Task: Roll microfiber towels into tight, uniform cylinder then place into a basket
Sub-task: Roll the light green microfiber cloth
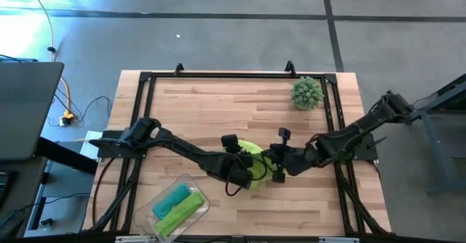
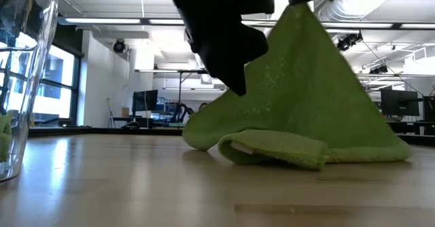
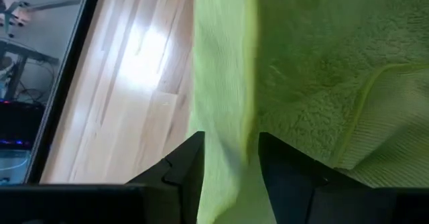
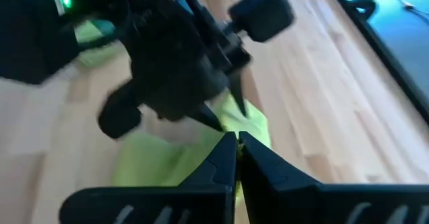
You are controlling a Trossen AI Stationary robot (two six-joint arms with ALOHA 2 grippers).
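A lime green microfiber towel (image 1: 251,150) stands as a tent (image 2: 306,98) in the middle of the table. My right gripper (image 4: 236,143) is shut on its peak, and its lower folds (image 2: 279,149) lie on the wood. My left gripper (image 3: 231,163) is open, low beside the towel's left side (image 1: 244,172). Its two fingers stand on either side of a hanging strip of the cloth (image 3: 224,83). The clear basket (image 1: 172,205) at the near left holds a teal roll (image 1: 171,197) and a lime roll (image 1: 180,212). My right gripper pinches the towel's raised tip (image 2: 299,9) between its two shut fingers, coming slanting down from the table's right. The cloth hangs below the fingers and spreads out, with its lower edge on the table. My left gripper has cloth between its fingers (image 3: 281,174); I cannot tell whether they touch it.
A spiky grey-green ball (image 1: 306,92) sits at the table's far right. A black frame (image 1: 218,74) runs round the tabletop. The basket's clear wall (image 2: 20,84) shows at the left of the low view. Bare wood lies at the far middle.
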